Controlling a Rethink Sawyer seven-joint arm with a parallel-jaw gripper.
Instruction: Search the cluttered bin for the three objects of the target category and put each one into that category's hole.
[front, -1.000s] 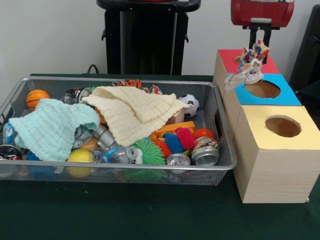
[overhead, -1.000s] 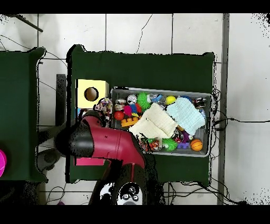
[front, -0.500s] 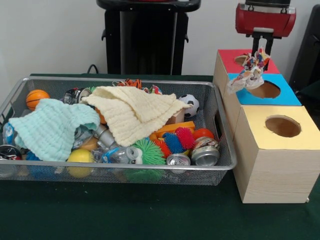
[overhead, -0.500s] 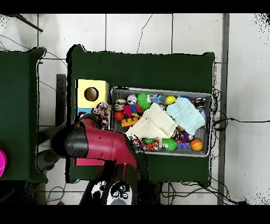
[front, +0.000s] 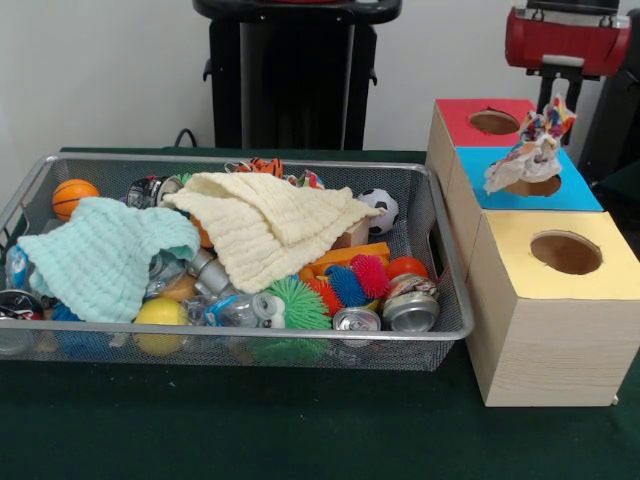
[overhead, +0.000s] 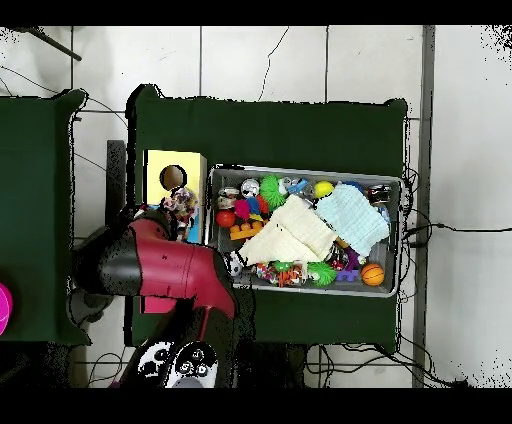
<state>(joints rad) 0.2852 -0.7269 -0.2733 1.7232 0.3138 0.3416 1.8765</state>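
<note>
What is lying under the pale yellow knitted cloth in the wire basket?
Under the pale yellow knitted cloth in the silver wire mesh basket, only peeking edges show: an orange plastic block and silver cans. Anything beneath its middle is covered.

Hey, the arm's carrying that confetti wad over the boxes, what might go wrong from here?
1. The wad hangs over the border between the blue and yellow boxes, not the yellow box's hole; released here, it might land in the wrong box.
2. It dangles loosely below the gripper, held only near its top, so it might slip off or swing on the way.
3. The wad looks wide and floppy; it may catch on the yellow hole's rim.
</note>
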